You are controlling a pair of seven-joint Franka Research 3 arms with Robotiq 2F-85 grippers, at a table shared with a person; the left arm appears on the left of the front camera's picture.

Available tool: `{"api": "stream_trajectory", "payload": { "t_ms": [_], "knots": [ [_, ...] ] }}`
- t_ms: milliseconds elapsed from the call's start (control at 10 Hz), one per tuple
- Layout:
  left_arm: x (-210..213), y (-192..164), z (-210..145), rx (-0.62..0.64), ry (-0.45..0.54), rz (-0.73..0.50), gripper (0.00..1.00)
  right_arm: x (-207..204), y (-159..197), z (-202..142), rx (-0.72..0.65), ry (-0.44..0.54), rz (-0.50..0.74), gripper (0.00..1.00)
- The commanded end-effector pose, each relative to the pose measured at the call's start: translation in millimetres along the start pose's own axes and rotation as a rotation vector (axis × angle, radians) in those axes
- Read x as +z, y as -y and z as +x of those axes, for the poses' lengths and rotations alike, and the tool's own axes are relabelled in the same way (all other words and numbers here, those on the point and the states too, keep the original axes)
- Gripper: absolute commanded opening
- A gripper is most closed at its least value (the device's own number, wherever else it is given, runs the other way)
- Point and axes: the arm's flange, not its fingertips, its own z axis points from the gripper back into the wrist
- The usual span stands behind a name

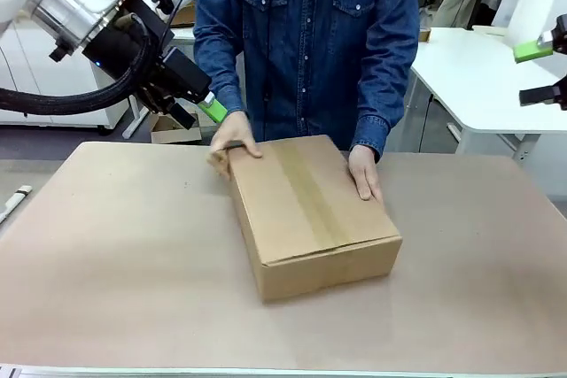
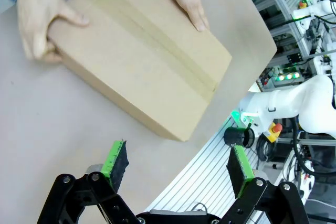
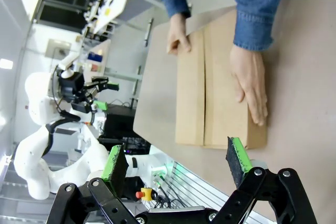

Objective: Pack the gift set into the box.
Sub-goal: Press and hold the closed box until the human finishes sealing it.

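While a person is steadying it, the box (image 1: 310, 201) is lying shut on the table (image 1: 115, 245), ahead of my left gripper (image 2: 177, 162) and my right gripper (image 3: 176, 158).
My left gripper is gaping wide, gripping nothing; beyond its pads (image 2: 114, 160) one hand (image 2: 39, 17) is curling round a box corner and the other hand (image 2: 188, 1) is pressing flat on the taped top. My right gripper is hanging equally wide and empty, well apart from the box.

The left gripper (image 2: 177, 163) hangs raised with jaws spread wide; the right gripper (image 3: 176, 161) is held high, jaws equally apart.
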Motion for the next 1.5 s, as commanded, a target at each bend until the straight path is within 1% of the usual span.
{"api": "stream_trajectory", "payload": {
  "t_ms": [0, 1400],
  "knots": [
    [1.9, -0.8, -0.7, 0.0, -0.009, 0.005, 1.0, -2.6, -1.1, 3.1, 0.026, 0.008, 0.019, 1.0],
    [1.9, -0.8, -0.7, 0.0, -0.009, 0.005, 1.0, -2.6, -1.1, 3.1, 0.026, 0.008, 0.019, 1.0]
  ]
}}
